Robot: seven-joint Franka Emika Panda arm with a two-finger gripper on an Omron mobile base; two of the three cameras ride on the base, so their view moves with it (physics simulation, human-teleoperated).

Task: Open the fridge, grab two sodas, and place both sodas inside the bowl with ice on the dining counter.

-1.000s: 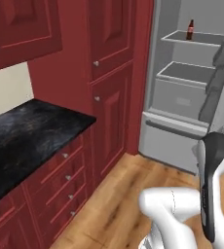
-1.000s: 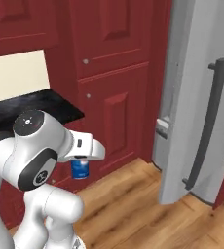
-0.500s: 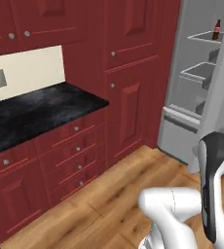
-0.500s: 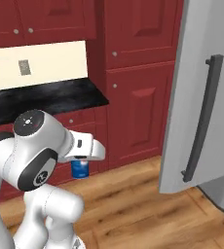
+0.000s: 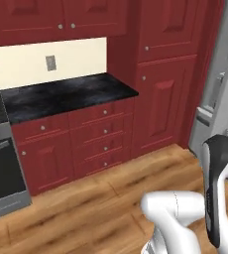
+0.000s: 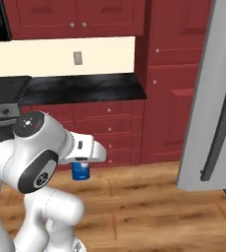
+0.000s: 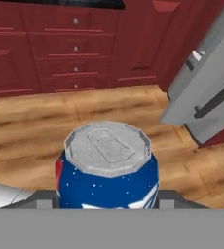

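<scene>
Left base view, fridge (image 5: 220,79): light grey, at the right edge, open inner shelves partly seen.
Left base view, counter (image 5: 61,96): black speckled slab over red drawers, front edge ends just left of the tall red cabinet (image 5: 168,74).
Left base view, floor (image 5: 76,213): bare wood planks between the drawers and the arm.
Right base view, soda can (image 6: 80,169): blue, hanging under the hand, above the floor, well apart from the cabinets.
Right base view, fridge door (image 6: 218,98): swung out at the right, long dark handle (image 6: 222,123) facing the room.
Hand view, gripper (image 7: 106,197): clamped around the blue can with a silver top.
Hand view, room ahead: open planks up to the drawers; fridge door edge upper right.
</scene>
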